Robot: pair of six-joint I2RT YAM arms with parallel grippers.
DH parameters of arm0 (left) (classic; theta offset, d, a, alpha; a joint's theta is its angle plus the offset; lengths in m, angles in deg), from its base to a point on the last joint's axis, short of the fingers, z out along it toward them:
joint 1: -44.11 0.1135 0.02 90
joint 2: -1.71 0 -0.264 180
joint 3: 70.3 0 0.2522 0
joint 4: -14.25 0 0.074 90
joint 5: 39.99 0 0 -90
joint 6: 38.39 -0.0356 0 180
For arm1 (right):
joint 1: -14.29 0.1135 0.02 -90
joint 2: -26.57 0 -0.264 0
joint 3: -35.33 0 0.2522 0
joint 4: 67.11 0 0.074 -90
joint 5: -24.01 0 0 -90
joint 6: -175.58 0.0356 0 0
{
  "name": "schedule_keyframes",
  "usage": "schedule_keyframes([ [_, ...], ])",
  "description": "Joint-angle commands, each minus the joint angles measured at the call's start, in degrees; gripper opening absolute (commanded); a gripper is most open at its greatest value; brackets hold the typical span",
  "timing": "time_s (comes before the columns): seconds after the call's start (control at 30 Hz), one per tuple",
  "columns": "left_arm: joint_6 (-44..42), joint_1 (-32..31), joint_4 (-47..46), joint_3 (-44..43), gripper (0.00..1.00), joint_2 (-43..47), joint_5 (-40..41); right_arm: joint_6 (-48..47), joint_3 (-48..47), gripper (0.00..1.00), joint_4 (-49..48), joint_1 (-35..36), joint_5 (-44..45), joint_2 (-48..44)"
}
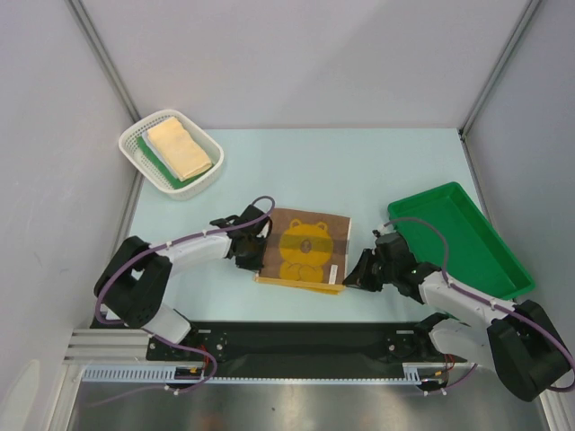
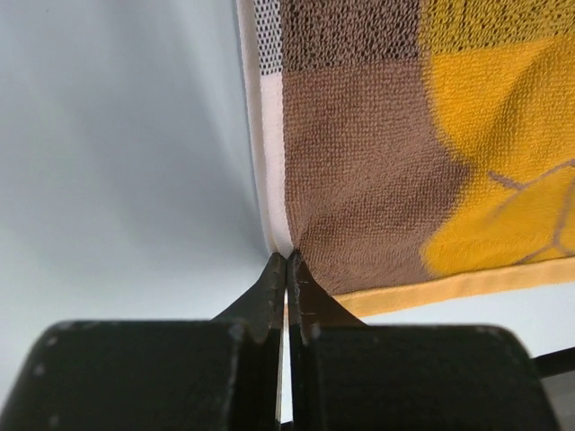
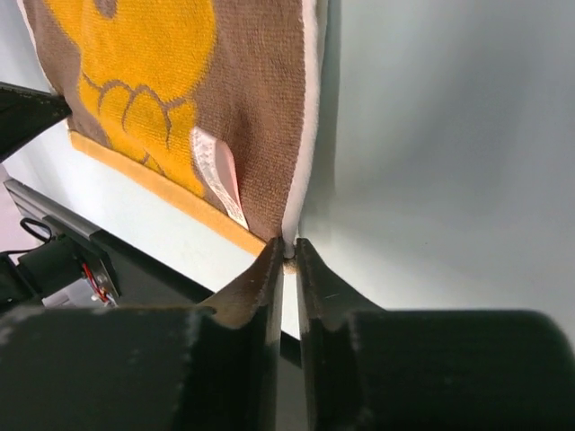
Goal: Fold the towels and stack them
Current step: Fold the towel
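Note:
A brown towel with a yellow bear (image 1: 305,249) lies folded on the table between my two arms. My left gripper (image 1: 254,256) is shut on its near left corner; the left wrist view shows the jaws pinching the towel's white edge (image 2: 277,229). My right gripper (image 1: 354,275) is shut on its near right corner; the right wrist view shows the towel (image 3: 180,99), its white label (image 3: 218,175) and the pinched edge (image 3: 289,241). A folded cream towel (image 1: 179,149) lies in the white basket (image 1: 211,175) at the back left.
A green tray (image 1: 463,238) stands at the right, just behind my right arm. A green item (image 1: 154,167) lies under the cream towel in the basket. Grey walls close in the left, back and right sides.

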Motion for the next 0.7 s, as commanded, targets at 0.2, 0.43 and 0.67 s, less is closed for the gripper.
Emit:
schedule_keyframes([
  [0.2, -1.3, 0.1, 2.6, -1.1, 0.12, -0.5, 1.6, 1.8, 1.1, 0.36, -0.5, 2.0, -0.6, -1.7],
  [0.43, -1.5, 0.1, 5.1, -2.6, 0.4, 5.4, 1.1, 3.4, 2.6, 0.35, -3.5, 2.6, -0.1, -1.2],
  [0.67, -0.3, 0.1, 1.1, 1.7, 0.5, 7.4, -4.2, 4.7, 2.7, 0.36, -3.1, 3.9, 1.8, -1.6],
])
